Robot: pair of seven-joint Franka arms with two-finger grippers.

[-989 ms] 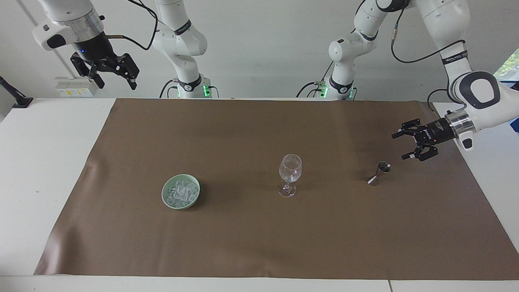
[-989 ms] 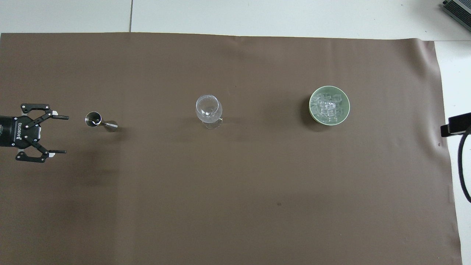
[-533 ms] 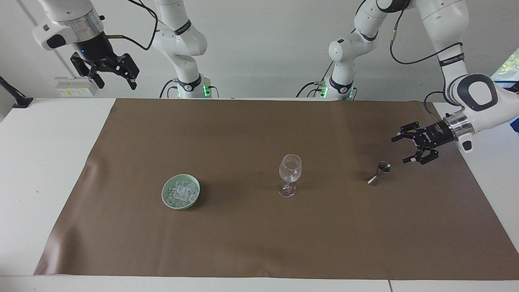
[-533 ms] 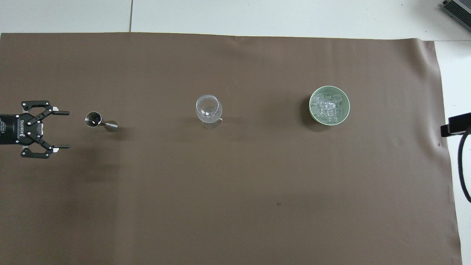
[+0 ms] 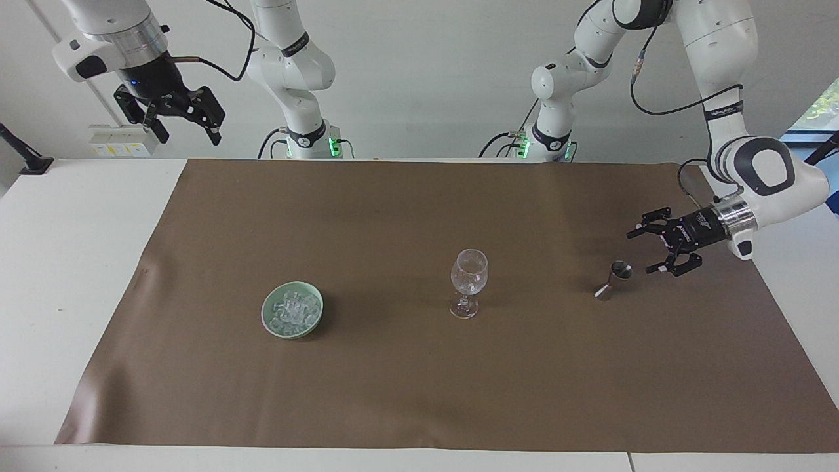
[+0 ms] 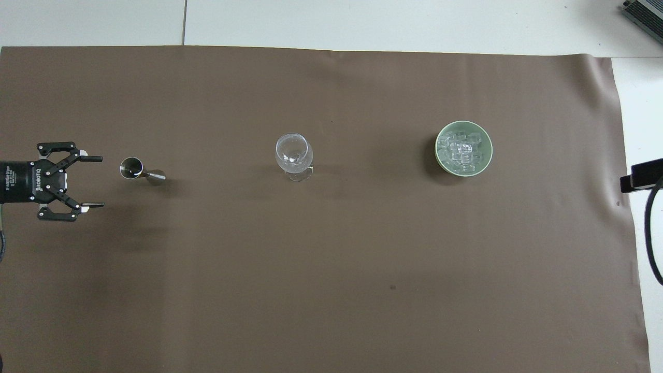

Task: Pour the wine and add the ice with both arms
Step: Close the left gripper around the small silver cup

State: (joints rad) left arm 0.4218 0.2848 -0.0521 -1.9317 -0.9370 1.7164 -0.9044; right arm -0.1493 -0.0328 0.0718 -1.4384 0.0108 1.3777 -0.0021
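Brown paper covers most of the white table [image 5: 39, 262], and three things stand on it in a row: a green bowl [image 5: 317, 321] heaped with ice [image 5: 292, 311] toward the right arm's end, an upright wine glass [image 5: 468, 280] in the middle, and a small steel jigger [image 5: 612, 280] toward the left arm's end.

Over the last second the left gripper [image 5: 649, 250] has dropped lower and drawn level with the jigger. It now hangs just beside the jigger, not touching it, jaws spread wide and empty. That reads as lining up to take the jigger for the pour, which has not begun.

High over the table's edge at its own end, the right gripper [image 5: 186, 128] waits, open and holding nothing. The ice is untouched.
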